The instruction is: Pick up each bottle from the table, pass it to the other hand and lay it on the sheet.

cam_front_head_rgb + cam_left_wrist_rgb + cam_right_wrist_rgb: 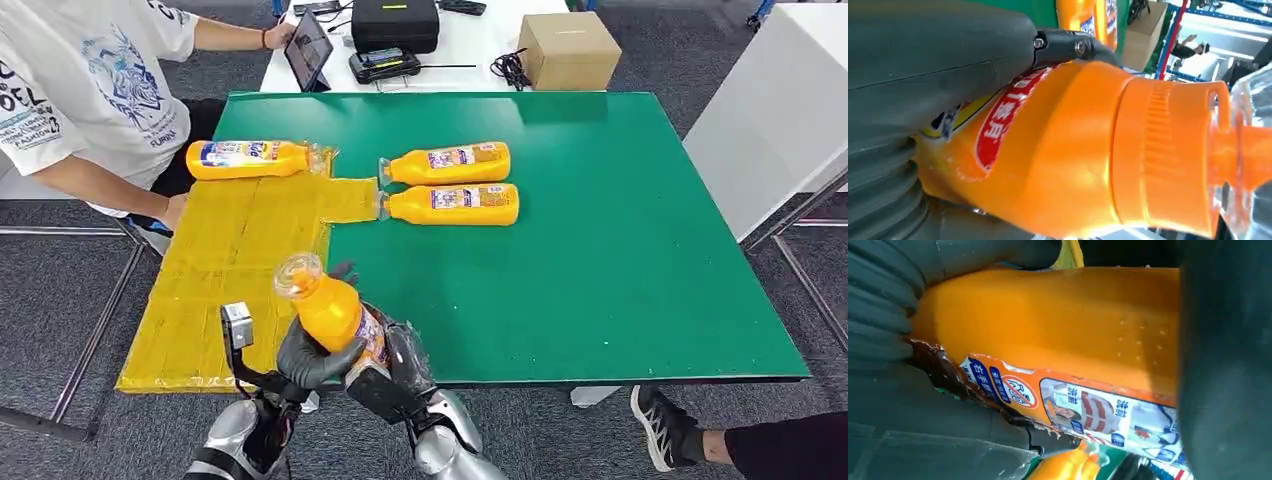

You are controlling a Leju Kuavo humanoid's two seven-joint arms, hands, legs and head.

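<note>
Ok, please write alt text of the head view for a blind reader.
Both robot hands, left hand and right hand, grip one orange bottle at the green table's near edge. One bottle lies on the yellow sheet; two bottles lie on the table.

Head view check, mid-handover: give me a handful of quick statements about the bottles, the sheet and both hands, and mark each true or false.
1. Both the left hand and the right hand are on the held bottle. True.
2. The held bottle's clear cap points down toward the floor. False: the cap is at the upper end.
3. One bottle on the sheet lies near the yellow sheet's far edge. True.
4. Two bottles on the mat stand upright. False: both lie on their sides, side by side.
5. The green table is otherwise covered with boxes. False: the cardboard box sits on the white table behind.
</note>
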